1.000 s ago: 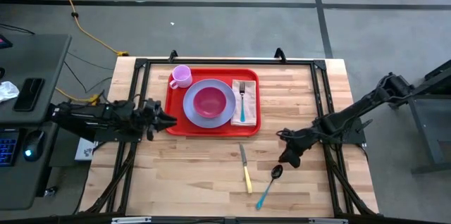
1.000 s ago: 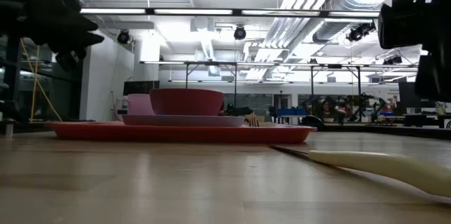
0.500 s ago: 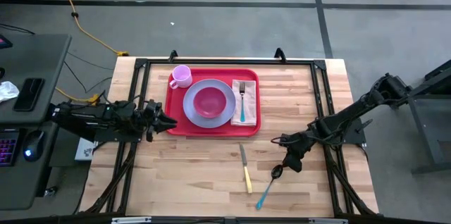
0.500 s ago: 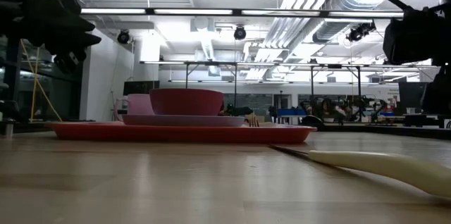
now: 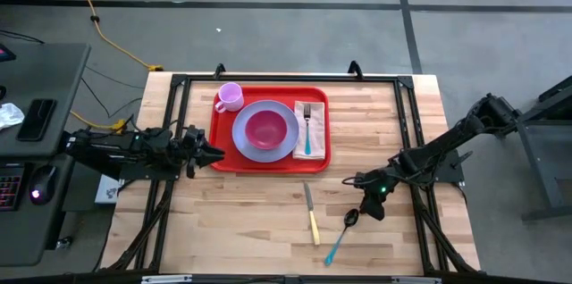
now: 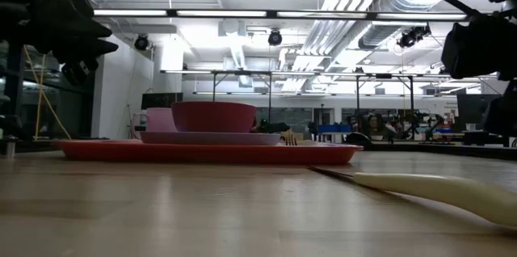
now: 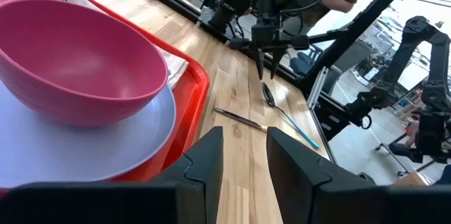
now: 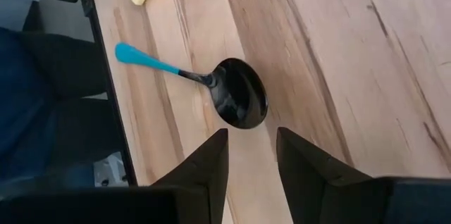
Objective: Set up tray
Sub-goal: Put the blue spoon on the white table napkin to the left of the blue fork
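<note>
The red tray [image 5: 317,154] lies at the table's far middle. On it are a lavender plate [image 5: 246,139] with a pink bowl [image 5: 266,129], a pink cup [image 5: 230,96] and a fork on a napkin [image 5: 307,128]. A cream-handled knife [image 5: 312,216] and a dark spoon with a teal handle [image 5: 343,231] lie on the bare wood nearer the front. My right gripper [image 8: 252,160] hovers open, slanting down just above the spoon's bowl [image 8: 241,101]. My left gripper [image 7: 243,157] waits open and level, just left of the tray [image 7: 201,86].
Black frame rails [image 5: 407,132] run along the table's left, right and far sides. A desk with a keyboard and phone [image 5: 36,119] stands off the left edge. Bare wood [image 5: 241,221] stretches left of the knife.
My right gripper has sunk a little toward the spoon's bowl and rolled at the wrist, its fingers still apart. The left arm and the things on the table have kept still.
</note>
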Robot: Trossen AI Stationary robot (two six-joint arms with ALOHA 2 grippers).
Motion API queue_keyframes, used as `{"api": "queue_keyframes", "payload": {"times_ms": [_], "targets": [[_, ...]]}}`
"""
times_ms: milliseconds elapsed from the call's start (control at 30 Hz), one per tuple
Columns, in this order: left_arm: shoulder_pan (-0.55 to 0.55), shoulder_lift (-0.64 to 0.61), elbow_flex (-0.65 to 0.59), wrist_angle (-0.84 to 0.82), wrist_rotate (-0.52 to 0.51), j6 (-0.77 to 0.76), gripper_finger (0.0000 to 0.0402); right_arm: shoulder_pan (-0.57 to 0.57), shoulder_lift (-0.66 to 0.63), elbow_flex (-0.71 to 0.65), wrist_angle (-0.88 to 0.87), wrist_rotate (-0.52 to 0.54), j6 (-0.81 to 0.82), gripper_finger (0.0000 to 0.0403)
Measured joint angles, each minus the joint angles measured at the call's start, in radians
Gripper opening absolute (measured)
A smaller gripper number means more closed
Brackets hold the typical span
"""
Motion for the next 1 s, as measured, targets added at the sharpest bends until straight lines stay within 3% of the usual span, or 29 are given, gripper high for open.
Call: {"api": "queue_keyframes", "payload": {"times_ms": [467,1000], "targets": [[0.000,0.000,0.000,-0.016,-0.003,-0.020,0.0140,0.000,0.006,0.000,0.016,0.076,0.007,0.0099],[0.000,0.000,0.000,-0.052,0.001,-0.020,0.0140,0.000,0.232,0.089,0.053,0.074,-0.010,0.0099]]}}
